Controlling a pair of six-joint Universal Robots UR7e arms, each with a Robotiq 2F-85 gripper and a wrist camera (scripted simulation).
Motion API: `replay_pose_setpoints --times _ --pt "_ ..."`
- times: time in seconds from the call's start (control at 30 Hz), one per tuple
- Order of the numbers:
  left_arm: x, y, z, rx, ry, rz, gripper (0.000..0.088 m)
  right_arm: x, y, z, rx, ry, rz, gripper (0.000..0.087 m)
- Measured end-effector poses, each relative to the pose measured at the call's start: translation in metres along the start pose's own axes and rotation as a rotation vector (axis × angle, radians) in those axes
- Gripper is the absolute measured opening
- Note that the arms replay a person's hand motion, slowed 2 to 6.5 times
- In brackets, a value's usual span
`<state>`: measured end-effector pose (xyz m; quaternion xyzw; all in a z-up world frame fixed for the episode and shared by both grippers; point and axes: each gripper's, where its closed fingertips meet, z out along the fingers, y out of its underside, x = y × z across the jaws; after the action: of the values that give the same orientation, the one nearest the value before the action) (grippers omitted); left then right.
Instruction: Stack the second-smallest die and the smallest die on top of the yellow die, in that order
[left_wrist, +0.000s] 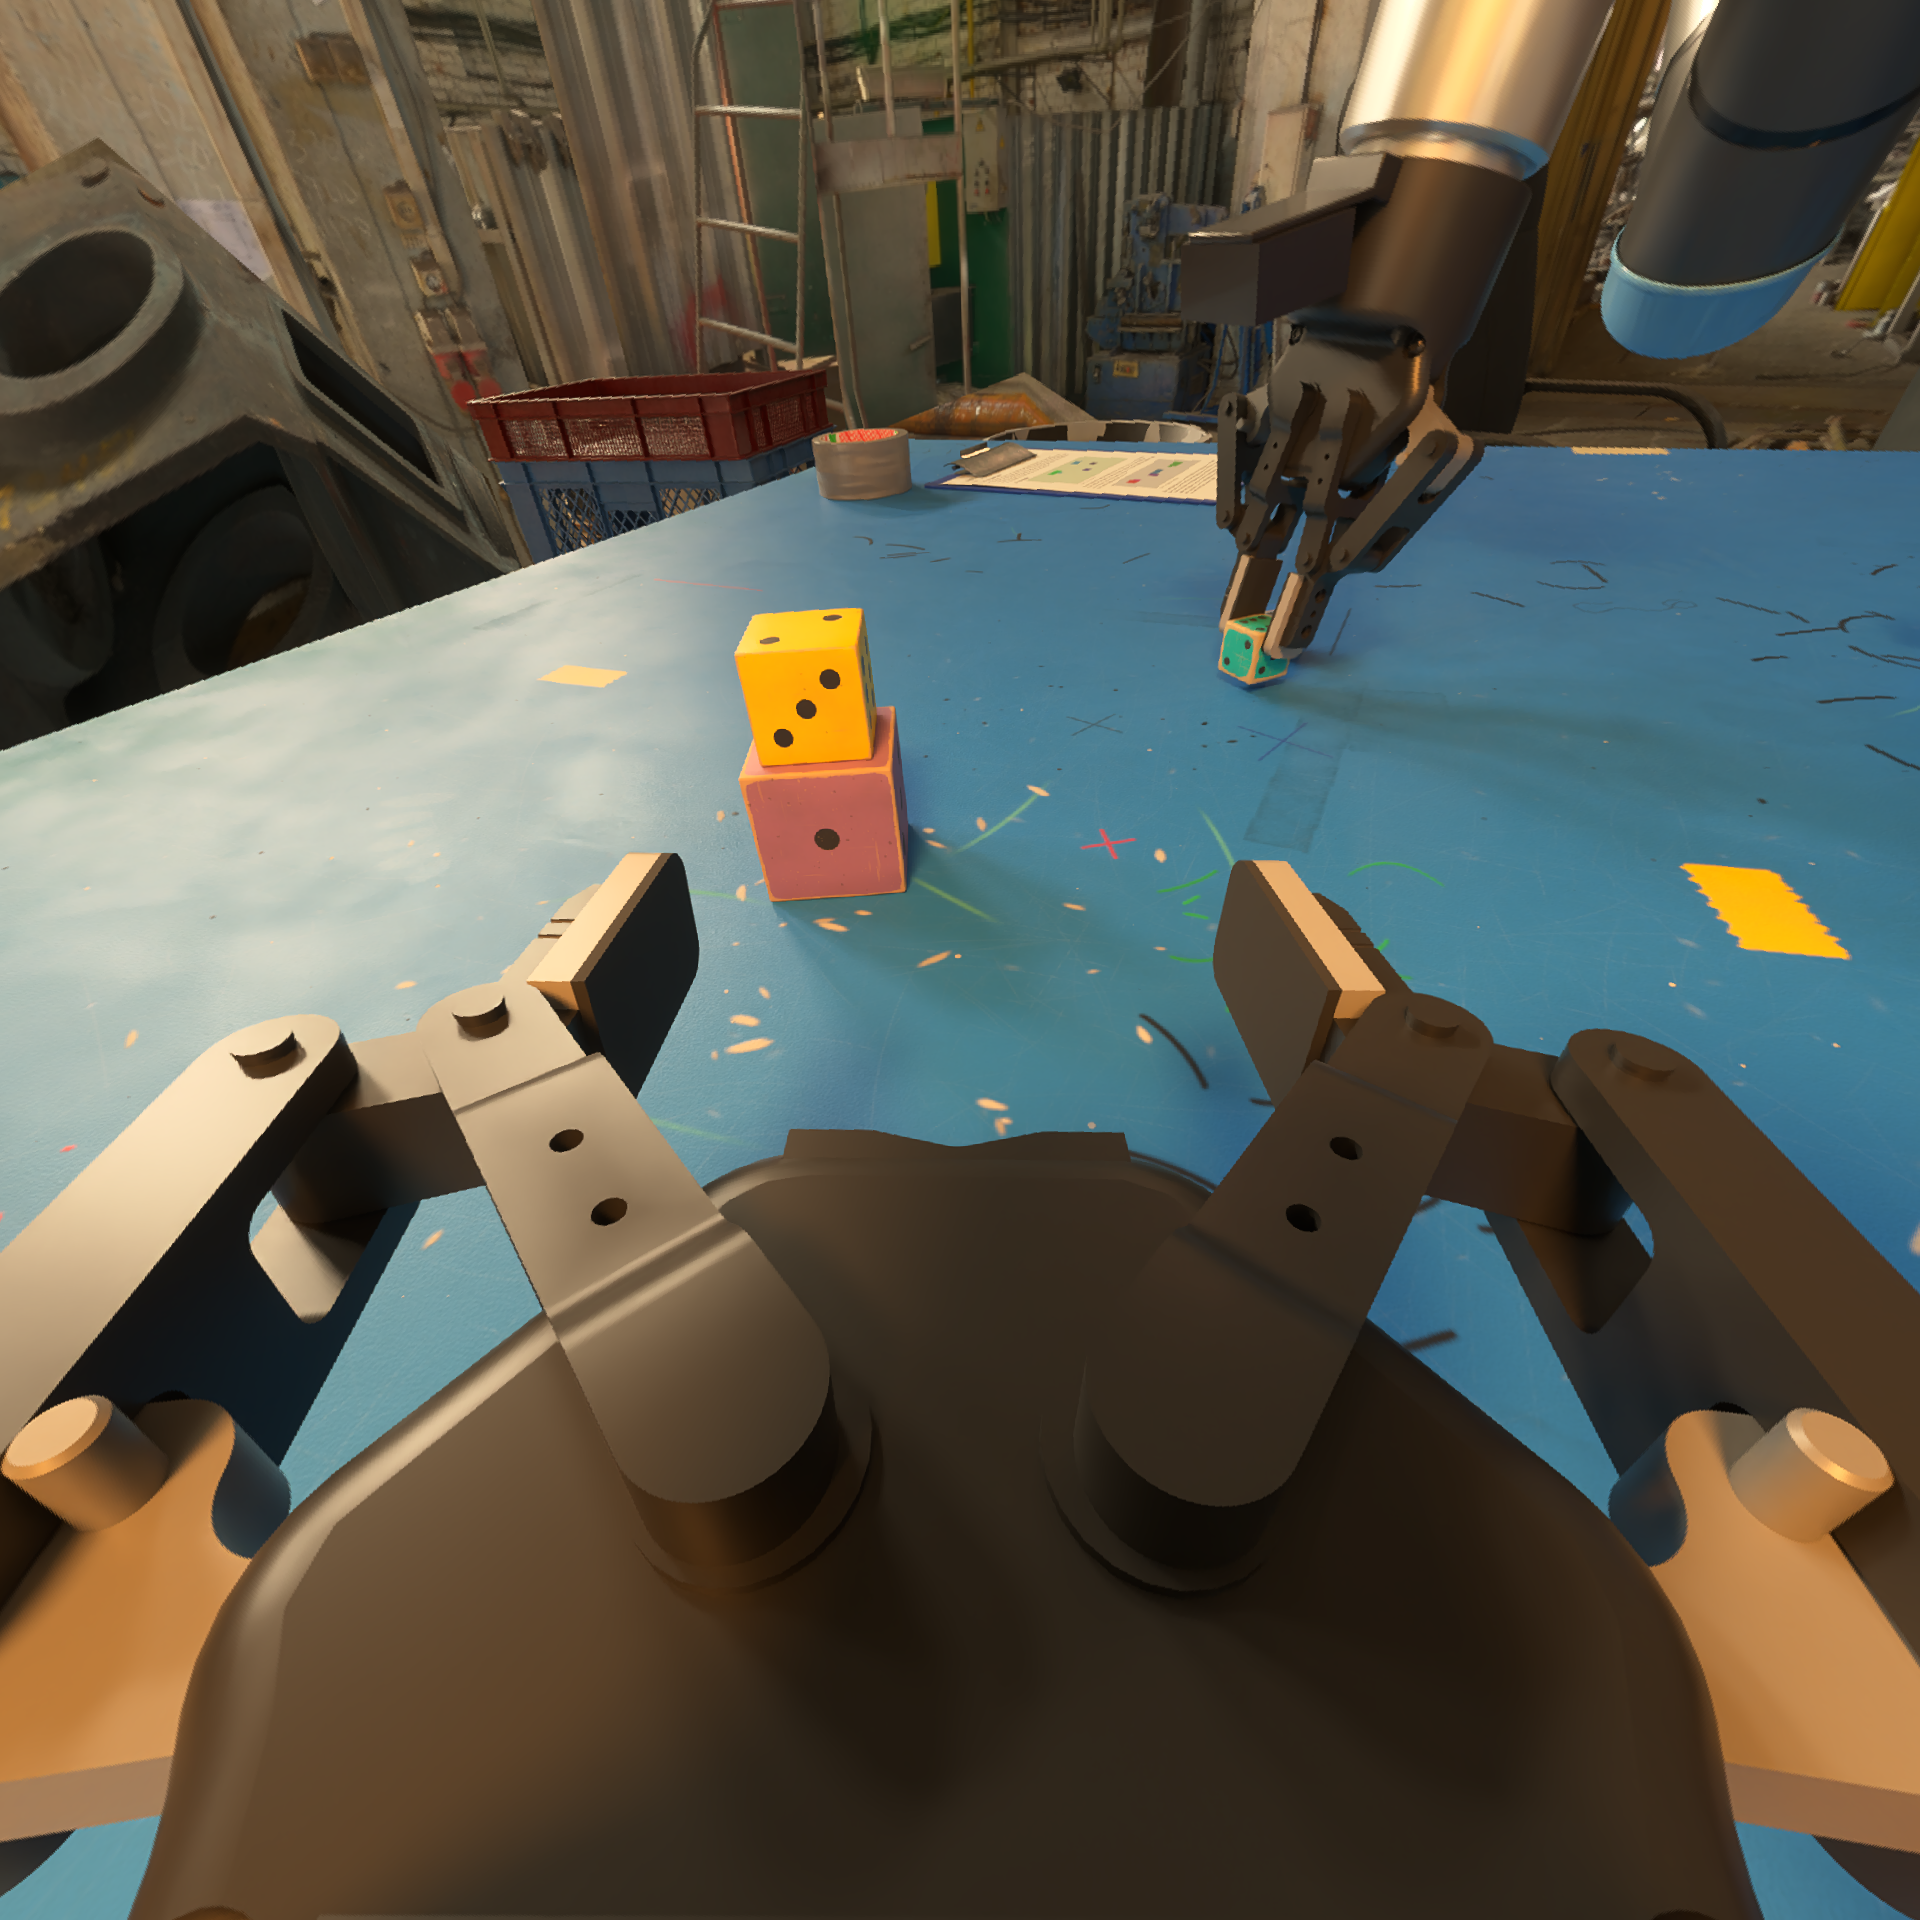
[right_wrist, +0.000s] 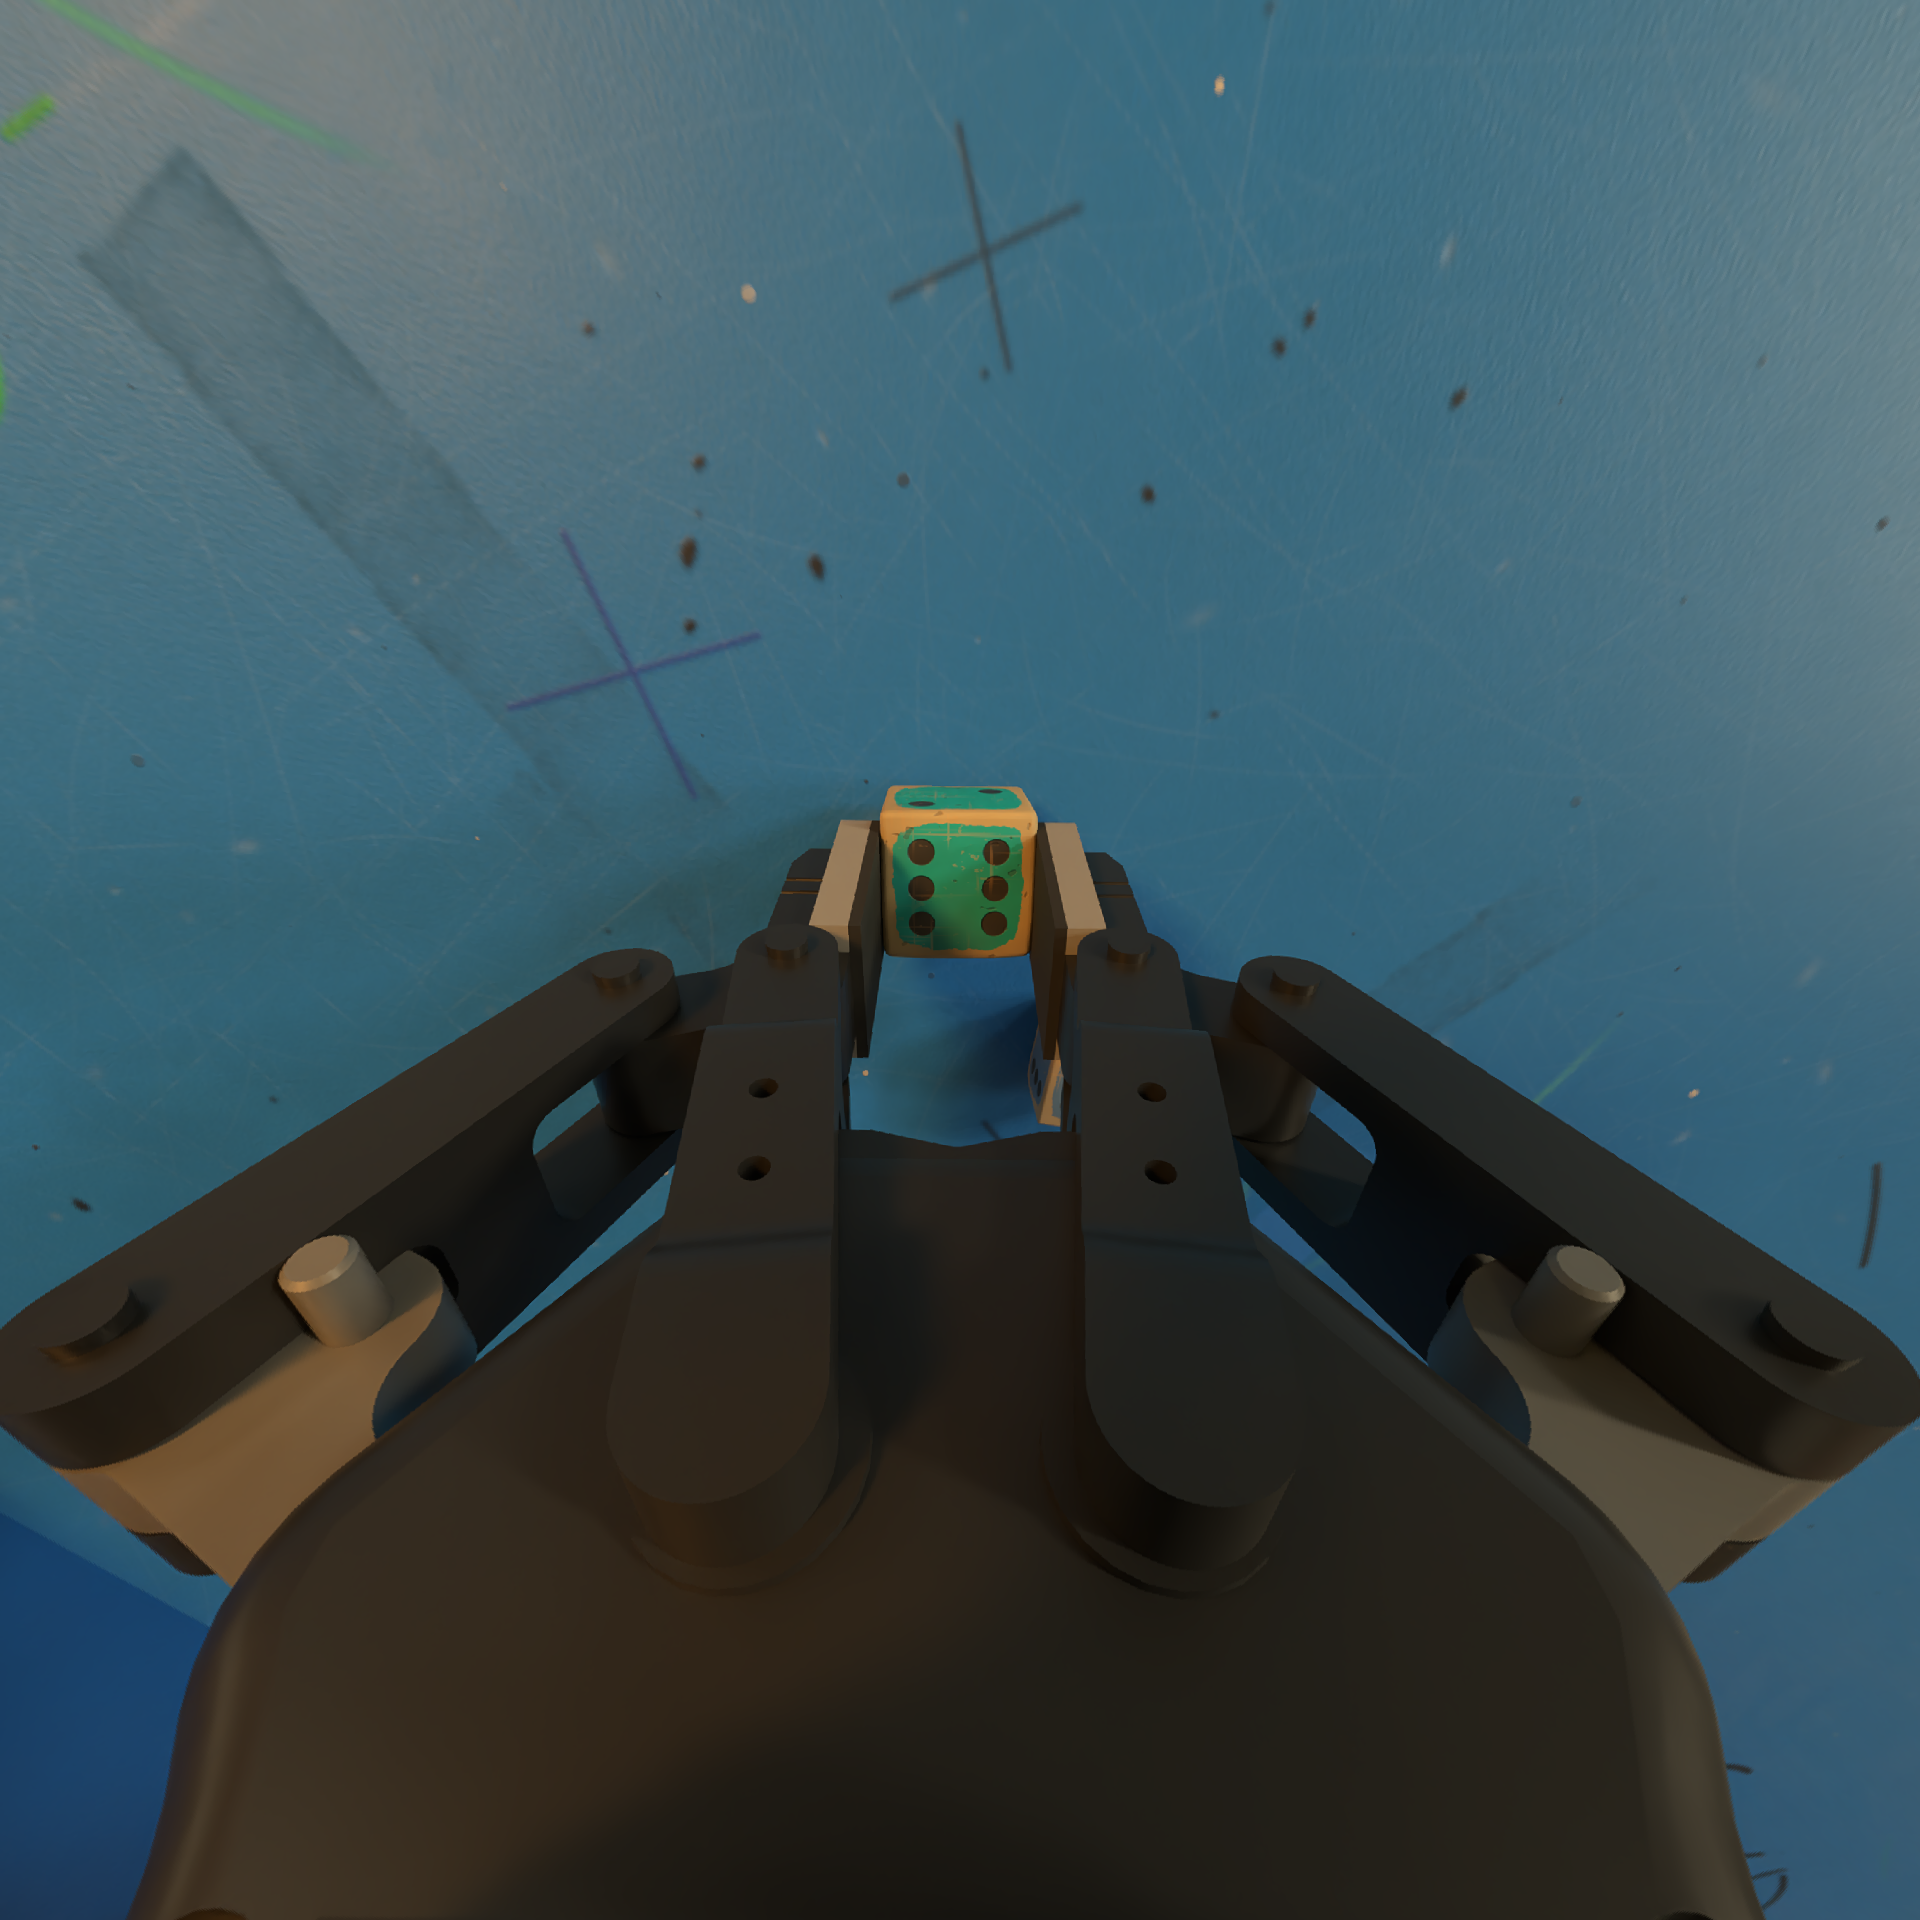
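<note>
Warm sidelight (sharp, edges bowed)

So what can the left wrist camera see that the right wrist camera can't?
Only the left wrist view shows the yellow die sitting on the pink die, the open left gripper, a tape roll, a clipboard and a red crate.

Only the right wrist view shows the green die's six-dot face up close.

Both show the right gripper closed on the green die, and the blue table.
</note>
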<state>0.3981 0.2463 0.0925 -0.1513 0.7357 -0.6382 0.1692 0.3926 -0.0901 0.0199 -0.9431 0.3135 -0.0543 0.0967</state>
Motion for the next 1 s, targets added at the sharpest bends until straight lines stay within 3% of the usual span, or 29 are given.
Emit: replay_pose_setpoints --times 0.23,0.67,1.0 --pt "0.0 0.0 0.0 -0.002 0.002 -0.002 0.0854 -0.006 -0.032 -0.022 0.058 -0.037 -0.123 0.0251" --pt "0.002 0.0 0.0 -0.004 0.004 0.011 0.0854 -0.018 -0.137 -0.082 0.181 0.009 -0.534 0.0251" --pt "0.003 0.001 0.001 -0.01 0.006 0.02 0.0854 -0.042 -0.204 -0.097 0.212 -0.066 -0.852 0.0251"
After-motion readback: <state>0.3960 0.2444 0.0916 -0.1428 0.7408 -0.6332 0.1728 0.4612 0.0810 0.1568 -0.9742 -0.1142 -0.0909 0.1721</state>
